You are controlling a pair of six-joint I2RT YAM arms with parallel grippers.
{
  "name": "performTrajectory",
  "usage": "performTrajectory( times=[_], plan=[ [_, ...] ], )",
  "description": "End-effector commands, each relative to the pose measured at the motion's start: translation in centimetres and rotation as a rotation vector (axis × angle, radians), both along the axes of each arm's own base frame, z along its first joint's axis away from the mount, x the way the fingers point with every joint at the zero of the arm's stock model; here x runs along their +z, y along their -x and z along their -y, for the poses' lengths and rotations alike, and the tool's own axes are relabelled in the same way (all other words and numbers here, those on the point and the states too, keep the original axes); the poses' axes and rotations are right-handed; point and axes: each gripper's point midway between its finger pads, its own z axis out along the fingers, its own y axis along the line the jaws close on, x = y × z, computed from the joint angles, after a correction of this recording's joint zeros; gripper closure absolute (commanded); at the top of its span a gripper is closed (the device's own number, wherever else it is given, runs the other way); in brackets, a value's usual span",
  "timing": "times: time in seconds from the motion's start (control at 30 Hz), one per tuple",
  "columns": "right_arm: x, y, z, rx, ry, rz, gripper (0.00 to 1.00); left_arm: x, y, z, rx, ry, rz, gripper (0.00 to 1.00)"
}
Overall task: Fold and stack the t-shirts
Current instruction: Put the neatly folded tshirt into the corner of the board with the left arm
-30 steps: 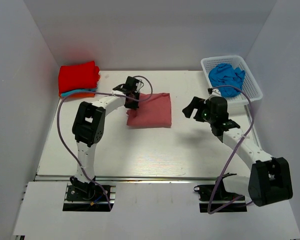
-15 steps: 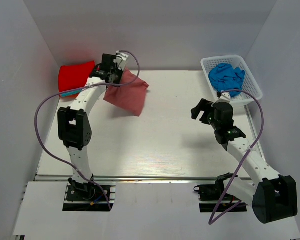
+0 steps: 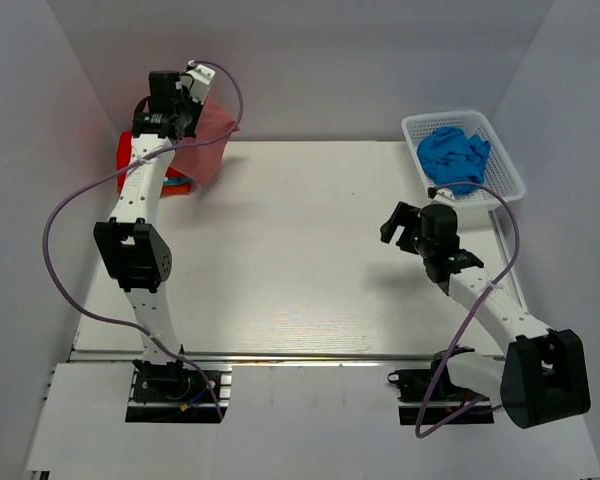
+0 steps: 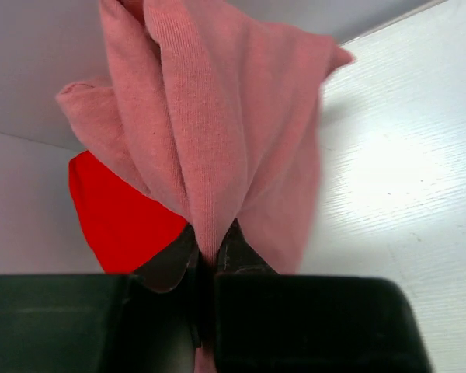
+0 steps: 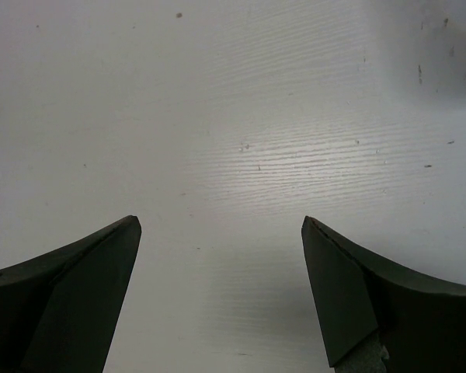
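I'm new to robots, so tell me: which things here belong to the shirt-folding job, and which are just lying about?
Job: rose shirt, pinched in the left gripper; red shirt, far left corner; blue shirt, crumpled.
Lying about: white basket holding it; table.

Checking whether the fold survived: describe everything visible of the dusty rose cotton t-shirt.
The dusty rose cotton t-shirt looks a soft fine knit, folded in layers, held up at the far left corner of the white table. The jaws of the left gripper pinch one thick fold. It hangs over the folded bright red t-shirt; whether they touch is unclear.

Rose shirt (image 4: 210, 132) — top off-frame
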Motion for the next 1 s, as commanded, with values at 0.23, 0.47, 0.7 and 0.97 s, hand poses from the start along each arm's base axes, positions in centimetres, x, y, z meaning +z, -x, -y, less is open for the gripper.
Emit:
performTrajectory(
  times=[0.23, 0.47, 0.7, 0.97],
  plan=[
    [1.0, -2.0, -0.9, -0.005, -0.038, 0.018, 0.1, 7.5, -2.8, -6.3, 0.141, -0.027, 0.277, 1.0],
    [-0.4, -2.9, -1.5, 0.001, -0.034, -0.046, 0.1, 6.8, -3.8, -10.3, 0.211, -0.024, 0.291, 1.0],
    [-0.8, -4.1, -2.8, 0.041, -0.056, -0.071, 0.1, 5.6, -5.3, -16.6, 0.434, -0.028, 0.368, 1.0],
    [-1.4, -5.0, -3.5, 0.053, -0.076, -0.099, 0.1, 2.2, -6.1, -19.7, 0.622, -0.055, 0.388, 1.0]
  ],
)
